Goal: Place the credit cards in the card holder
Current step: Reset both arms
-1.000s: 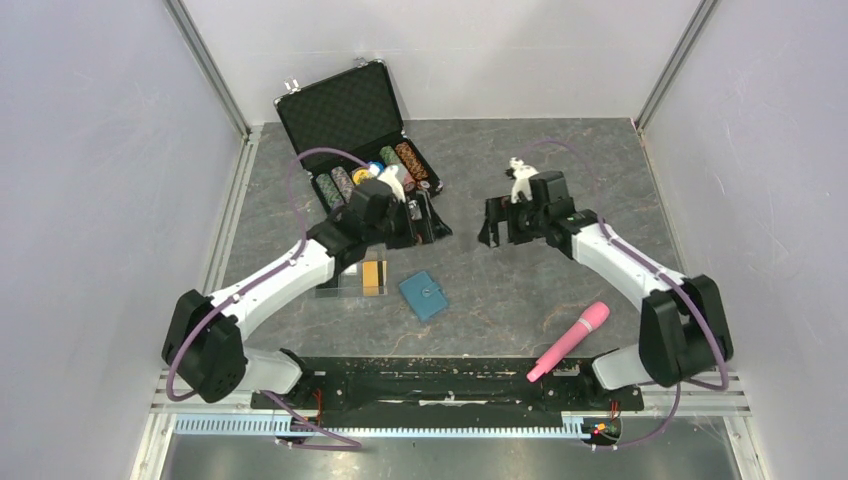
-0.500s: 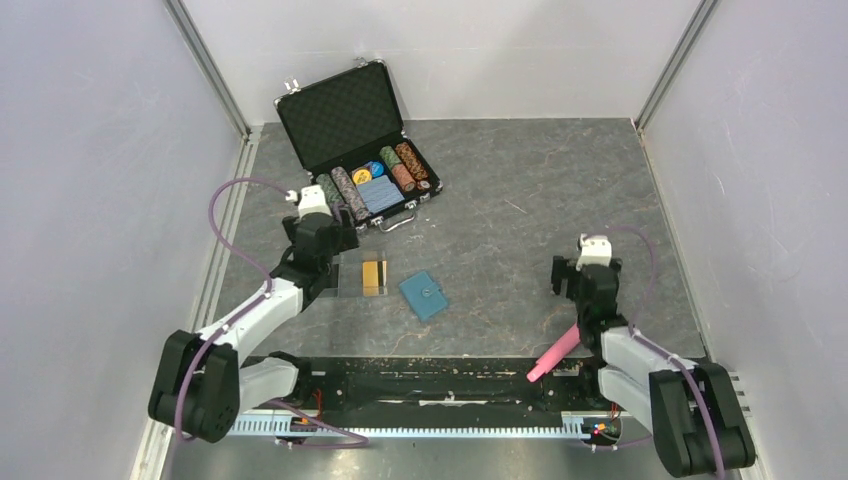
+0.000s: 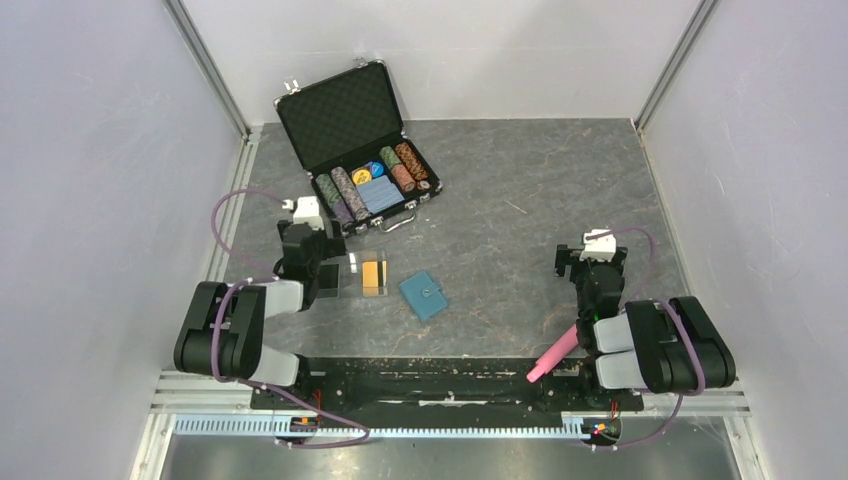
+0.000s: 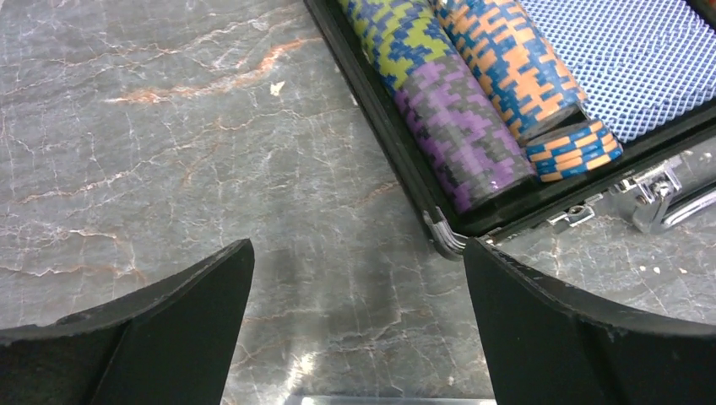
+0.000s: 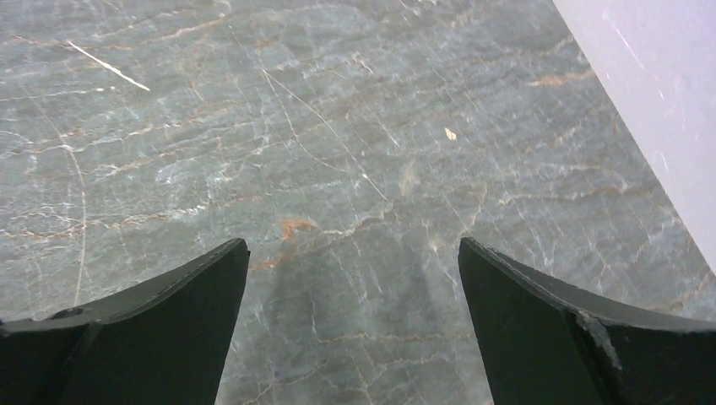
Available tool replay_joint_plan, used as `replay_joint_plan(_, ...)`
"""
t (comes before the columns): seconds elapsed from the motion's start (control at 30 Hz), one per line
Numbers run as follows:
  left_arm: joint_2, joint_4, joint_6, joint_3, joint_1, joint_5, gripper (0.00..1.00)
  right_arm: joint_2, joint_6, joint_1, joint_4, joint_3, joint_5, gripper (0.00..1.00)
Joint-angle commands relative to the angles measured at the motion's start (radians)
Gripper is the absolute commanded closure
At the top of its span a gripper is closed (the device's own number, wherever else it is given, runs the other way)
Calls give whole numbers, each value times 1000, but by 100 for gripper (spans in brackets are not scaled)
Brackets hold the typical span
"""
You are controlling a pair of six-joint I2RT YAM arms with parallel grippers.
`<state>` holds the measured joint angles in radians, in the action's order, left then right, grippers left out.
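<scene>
1. The credit cards (image 3: 373, 275) are seen from above as a small gold-orange rectangle crossed by a dark stripe. They are set in a clear plastic box (image 3: 345, 285) on the grey marbled desk (image 3: 500, 180); how many are stacked cannot be told.
2. The card holder (image 3: 424, 295) is a small teal-blue wallet, folded shut, with a tiny metal snap on its upper face. It is laid flat on the desk at about 4 o'clock of the cards, close to the box but apart from it.
3. The left end effector (image 4: 356, 249) is spread wide with nothing between its fingers (only bare desk is seen there). It is placed at 9 o'clock of the cards, just beside the box.
4. An open black briefcase (image 3: 345, 115) is found at 12 o'clock of the cards, with rows of striped poker chips (image 4: 456, 126) packed inside.
5. The right end effector (image 5: 351, 245) is likewise spread wide and empty, over bare desk at 3 o'clock of the card holder, well apart from it.
6. A pink rod-shaped object (image 3: 568, 345) is laid near the right arm's base.
</scene>
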<state>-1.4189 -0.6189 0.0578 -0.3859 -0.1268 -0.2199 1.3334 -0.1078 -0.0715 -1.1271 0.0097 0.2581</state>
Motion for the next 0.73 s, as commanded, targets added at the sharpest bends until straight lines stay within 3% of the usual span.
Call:
replay_joint_plan(0.0, -45, -379, -17, 95, 121, 211, 0, 39, -67, 5, -251, -81, -66, 2)
replay_joint_plan(0.03, -68, -479, -9, 130, 123, 202, 0, 44, -66, 4, -270, -85, -63, 2)
replay_joint_plan(0.1, -42, -404, -1, 112, 125, 187, 0, 43, -66, 4, -285, -93, -64, 2)
replay_joint_plan(0.7, -57, -391, -27, 92, 111, 206, 0, 43, -67, 4, -284, -93, -66, 2)
